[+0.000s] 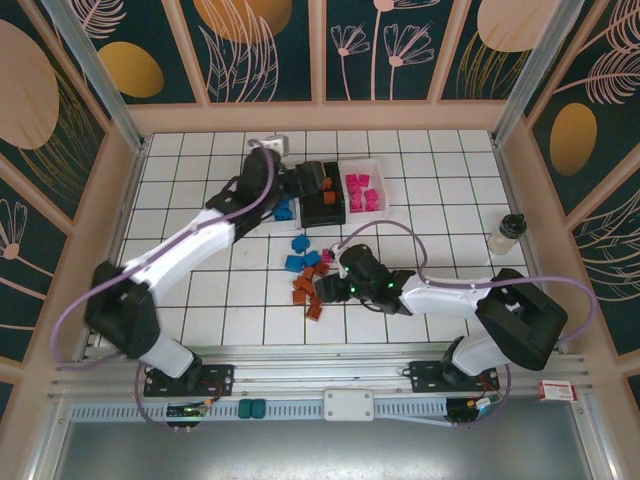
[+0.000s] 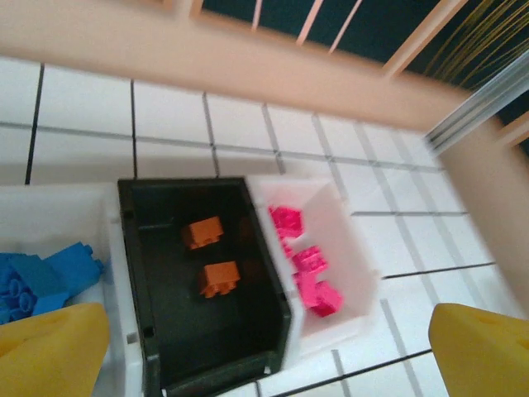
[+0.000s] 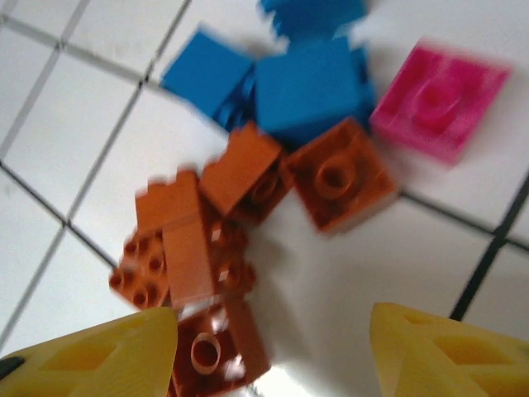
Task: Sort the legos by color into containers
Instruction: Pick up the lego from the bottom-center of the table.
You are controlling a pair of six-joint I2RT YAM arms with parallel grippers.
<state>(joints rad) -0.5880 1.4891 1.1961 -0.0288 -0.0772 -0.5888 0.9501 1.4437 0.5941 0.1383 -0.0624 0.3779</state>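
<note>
A: left gripper (image 2: pixel 264 354)?
B: jaws released above the containers (image 2: pixel 165 331); orange legos (image 2: pixel 219 279) in the black one.
A: right gripper (image 3: pixel 273 354)?
B: jaws released, empty; over loose legos (image 3: pixel 335 178) on the counter (image 3: pixel 372 273).

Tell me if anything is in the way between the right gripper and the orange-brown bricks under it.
Nothing visible is. The right gripper hangs open right over the orange-brown bricks, with no other object between them. Some blue bricks and a pink brick lie at the cluster's far side, beyond the fingers.
</note>
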